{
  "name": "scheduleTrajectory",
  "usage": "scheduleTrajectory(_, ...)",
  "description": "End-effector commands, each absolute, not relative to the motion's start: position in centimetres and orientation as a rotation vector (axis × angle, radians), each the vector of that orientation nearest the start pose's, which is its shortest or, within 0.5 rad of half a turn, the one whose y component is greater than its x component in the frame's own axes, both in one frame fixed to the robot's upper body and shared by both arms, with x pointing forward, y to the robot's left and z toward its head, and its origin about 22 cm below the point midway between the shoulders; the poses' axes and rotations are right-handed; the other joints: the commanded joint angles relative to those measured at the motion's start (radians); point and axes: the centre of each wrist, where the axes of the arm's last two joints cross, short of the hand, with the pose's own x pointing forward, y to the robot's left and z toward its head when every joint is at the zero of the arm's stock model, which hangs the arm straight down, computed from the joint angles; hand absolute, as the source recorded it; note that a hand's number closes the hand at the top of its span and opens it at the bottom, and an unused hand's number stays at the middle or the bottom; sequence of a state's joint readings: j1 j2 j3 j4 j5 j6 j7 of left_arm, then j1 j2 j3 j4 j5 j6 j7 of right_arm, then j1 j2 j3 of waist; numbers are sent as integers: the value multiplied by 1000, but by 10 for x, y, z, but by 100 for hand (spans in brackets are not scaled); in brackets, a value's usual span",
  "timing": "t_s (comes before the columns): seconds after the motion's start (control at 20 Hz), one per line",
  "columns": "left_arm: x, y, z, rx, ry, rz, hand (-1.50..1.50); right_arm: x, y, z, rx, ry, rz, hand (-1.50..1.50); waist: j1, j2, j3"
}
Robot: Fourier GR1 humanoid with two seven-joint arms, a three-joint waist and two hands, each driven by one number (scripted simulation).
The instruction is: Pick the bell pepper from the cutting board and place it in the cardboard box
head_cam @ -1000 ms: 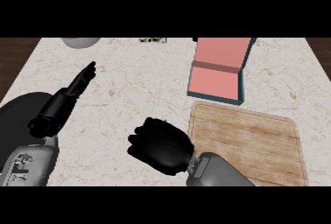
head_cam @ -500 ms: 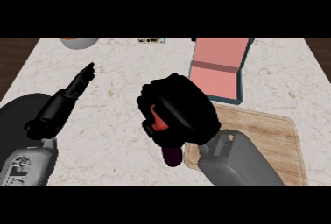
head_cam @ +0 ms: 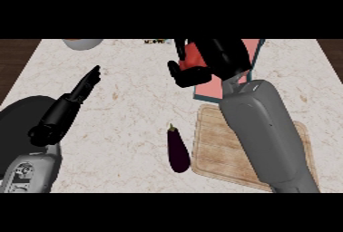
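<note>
Now, on the far left, the left hand lies over the pale stone counter. Its fingers are straight and close together, pointing up toward the back of the counter. It holds nothing. Its grey arm comes in from the bottom left corner.

At the back edge, near the top left, sits part of a round grey bowl. A little more to the right, at the same back edge, there are some tiny things, too small to tell what they are.

In the middle, a dark purple eggplant lies on the counter. It is just beside the left edge of the wooden cutting board.

Next comes the right hand, high up near the back. Its black fingers are curled around the red bell pepper, and only a bit of red shows between them. The hand is partly over, and the pepper at the left edge of, the cardboard box, which looks pink inside with a blue-green rim. The box sits just behind the cutting board. The big grey right arm crosses over the board and hides much of it.
</note>
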State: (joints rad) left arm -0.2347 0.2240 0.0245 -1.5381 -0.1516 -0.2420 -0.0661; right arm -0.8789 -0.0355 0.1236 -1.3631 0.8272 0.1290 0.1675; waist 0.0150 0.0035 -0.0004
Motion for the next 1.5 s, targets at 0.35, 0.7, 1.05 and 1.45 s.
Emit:
scheduleTrajectory(0.35, 302, 264, 73, 82, -1752, -571, 0, 438, -154, 199, -713, -1528, 1308, 150, 9, 6, 0)
scheduleTrajectory(0.7, 292, 265, 63, 66, -1772, -543, 0, 463, -189, 172, -674, -1355, 1474, 150, 33, 13, 0)
scheduleTrajectory(1.05, 300, 251, 73, 63, -1765, -568, 0, 471, -220, 162, -469, -1295, 1587, -150, 30, 15, 1)
scheduleTrajectory(1.45, 304, 254, 73, 84, -1765, -552, 0, 473, -229, 161, -20, -1822, 990, -150, 5, 13, 6)
